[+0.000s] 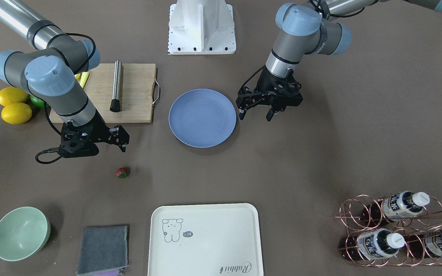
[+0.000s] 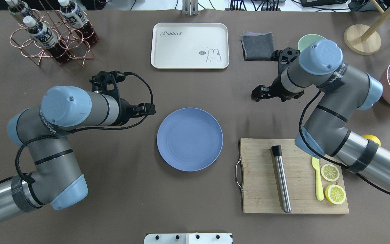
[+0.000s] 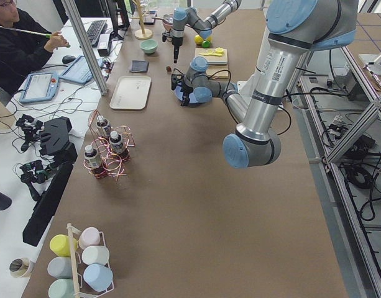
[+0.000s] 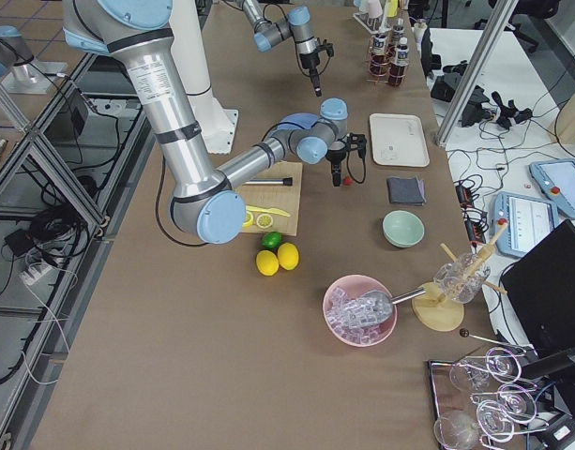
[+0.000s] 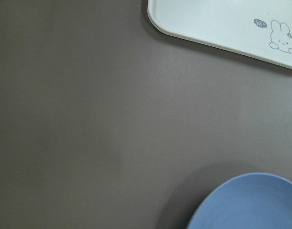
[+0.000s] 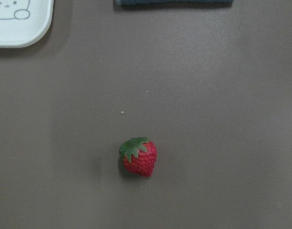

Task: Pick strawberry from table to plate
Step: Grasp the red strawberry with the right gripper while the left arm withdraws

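Strawberry (image 1: 122, 172) lies on the bench (image 1: 282, 161) near my right tool (image 1: 119, 142), which is wide open; my left tool (image 1: 255, 114) hangs wide beside the plate (image 1: 202, 117).

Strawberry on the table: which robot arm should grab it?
Right. The right gripper hovers close to the strawberry, and its wrist camera sees it. The left gripper sits by the plate, farther away.

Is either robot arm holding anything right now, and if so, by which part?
Nothing is held. The left tool and right tool are both empty, and the strawberry lies free on the table.
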Action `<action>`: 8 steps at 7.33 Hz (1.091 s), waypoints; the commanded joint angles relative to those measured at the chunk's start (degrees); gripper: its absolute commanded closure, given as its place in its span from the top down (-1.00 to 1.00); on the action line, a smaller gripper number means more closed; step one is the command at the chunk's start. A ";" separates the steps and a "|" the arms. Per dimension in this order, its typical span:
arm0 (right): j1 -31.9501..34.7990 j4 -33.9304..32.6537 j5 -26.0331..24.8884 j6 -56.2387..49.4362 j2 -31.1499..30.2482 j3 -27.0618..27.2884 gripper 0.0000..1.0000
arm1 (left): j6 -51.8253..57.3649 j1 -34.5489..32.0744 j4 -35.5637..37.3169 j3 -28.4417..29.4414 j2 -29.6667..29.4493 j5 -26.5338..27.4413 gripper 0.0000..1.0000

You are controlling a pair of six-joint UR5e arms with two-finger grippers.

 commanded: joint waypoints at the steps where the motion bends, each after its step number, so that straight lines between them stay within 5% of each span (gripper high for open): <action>1: -0.84 0.28 -1.84 -0.13 3.78 -4.99 0.98 | 0.73 -0.87 -0.03 0.25 0.25 -0.04 0.96; 8: -0.84 2.66 -4.48 -0.13 8.53 -12.99 0.87 | 0.91 -0.87 -0.12 0.69 0.17 0.05 0.96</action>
